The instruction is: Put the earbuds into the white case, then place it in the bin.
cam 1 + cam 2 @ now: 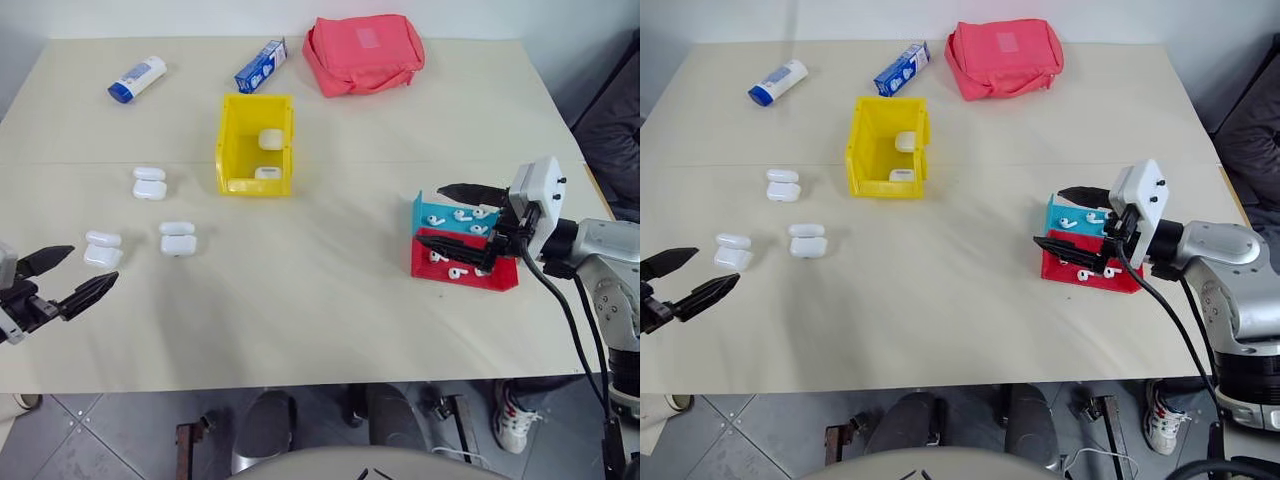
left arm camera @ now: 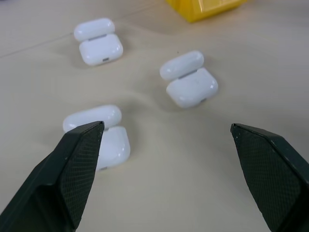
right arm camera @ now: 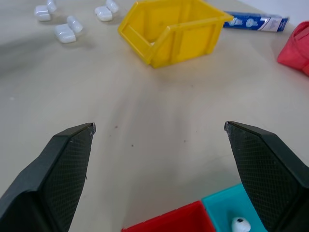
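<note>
Three white cases lie open on the left of the table: one (image 1: 150, 183) farther back, one (image 1: 178, 240) in the middle, one (image 1: 103, 249) nearest my left gripper (image 1: 95, 262). That gripper hovers open just short of them; in the left wrist view the nearest case (image 2: 104, 135) sits by one finger. The yellow bin (image 1: 232, 140) stands mid-table with two closed cases (image 1: 271, 139) inside. Several earbuds (image 1: 458, 214) lie in a teal tray (image 1: 1052, 218) and a red tray (image 1: 470, 283) at the right. My right gripper (image 1: 429, 215) hangs open over those trays, holding nothing.
At the back of the table lie a white-and-blue tube (image 1: 137, 79), a blue box (image 1: 261, 65) and a red pouch (image 1: 363, 52). Bare tabletop stretches between the bin and the trays. The table's front edge runs well short of both grippers.
</note>
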Action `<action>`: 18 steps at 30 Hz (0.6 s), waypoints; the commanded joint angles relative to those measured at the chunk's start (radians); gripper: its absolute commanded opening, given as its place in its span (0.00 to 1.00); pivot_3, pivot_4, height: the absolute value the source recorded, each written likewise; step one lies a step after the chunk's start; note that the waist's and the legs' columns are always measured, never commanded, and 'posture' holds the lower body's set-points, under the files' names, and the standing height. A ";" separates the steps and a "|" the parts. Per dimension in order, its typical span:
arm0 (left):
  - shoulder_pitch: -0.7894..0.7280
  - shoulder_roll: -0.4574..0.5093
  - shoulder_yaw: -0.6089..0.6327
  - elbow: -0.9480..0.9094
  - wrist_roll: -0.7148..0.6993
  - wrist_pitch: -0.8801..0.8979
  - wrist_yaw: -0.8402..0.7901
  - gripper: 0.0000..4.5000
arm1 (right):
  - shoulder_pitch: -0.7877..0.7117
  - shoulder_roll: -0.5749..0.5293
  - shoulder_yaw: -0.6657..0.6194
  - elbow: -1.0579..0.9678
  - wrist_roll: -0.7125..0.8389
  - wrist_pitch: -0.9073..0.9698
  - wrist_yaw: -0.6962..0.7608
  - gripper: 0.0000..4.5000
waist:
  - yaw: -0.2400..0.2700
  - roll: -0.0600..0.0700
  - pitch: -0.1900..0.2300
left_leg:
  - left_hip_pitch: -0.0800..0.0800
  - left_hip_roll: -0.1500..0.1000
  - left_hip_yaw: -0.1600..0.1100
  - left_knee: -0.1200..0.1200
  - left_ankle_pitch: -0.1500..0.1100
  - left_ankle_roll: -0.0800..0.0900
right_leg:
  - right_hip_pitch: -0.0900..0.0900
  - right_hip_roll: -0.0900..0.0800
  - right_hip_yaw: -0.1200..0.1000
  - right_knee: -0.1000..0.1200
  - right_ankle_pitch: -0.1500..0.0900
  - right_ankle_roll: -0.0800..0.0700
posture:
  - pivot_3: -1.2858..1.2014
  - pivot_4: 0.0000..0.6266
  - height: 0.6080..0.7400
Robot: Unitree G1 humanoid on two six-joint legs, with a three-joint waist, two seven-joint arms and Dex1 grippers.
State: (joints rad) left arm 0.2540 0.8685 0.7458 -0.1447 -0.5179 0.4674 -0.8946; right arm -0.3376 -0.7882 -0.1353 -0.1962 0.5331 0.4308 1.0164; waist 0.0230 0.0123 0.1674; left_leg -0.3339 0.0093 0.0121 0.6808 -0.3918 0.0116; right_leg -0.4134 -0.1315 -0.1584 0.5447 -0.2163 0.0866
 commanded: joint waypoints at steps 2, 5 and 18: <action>0.012 0.013 0.034 -0.071 -0.005 0.018 0.017 0.99 | -0.033 0.006 0.004 0.023 -0.020 -0.045 0.013 1.00 | 0.001 0.000 0.000 | 0.000 0.000 0.000 0.000 0.000 0.000 | 0.000 0.000 0.000 0.001 0.000 0.000 | 0.52 0.24 1.00; -0.022 0.051 -0.032 -0.188 -0.021 0.170 0.098 0.99 | -0.049 0.010 0.022 0.039 -0.030 -0.053 0.025 1.00 | 0.002 0.000 0.000 | 0.000 0.000 0.000 0.000 0.000 0.000 | 0.000 0.000 0.000 0.001 0.000 0.000 | 0.52 0.24 1.00; -0.441 0.146 -0.317 -0.497 -0.083 1.079 0.491 0.99 | -0.153 -0.011 0.081 0.132 -0.053 -0.118 0.209 1.00 | -0.002 -0.003 -0.001 | 0.005 -0.002 0.001 0.000 0.002 -0.001 | 0.003 0.006 0.001 0.007 -0.001 -0.001 | 0.52 0.24 1.00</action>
State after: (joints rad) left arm -0.1488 1.0083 0.4464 -0.6258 -0.6126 1.4521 -0.4426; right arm -0.4687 -0.7865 -0.0486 -0.0730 0.4830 0.3394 1.2003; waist 0.0215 0.0096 0.1668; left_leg -0.3277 0.0073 0.0135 0.6808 -0.3900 0.0100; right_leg -0.4101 -0.1247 -0.1582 0.5518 -0.2171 0.0853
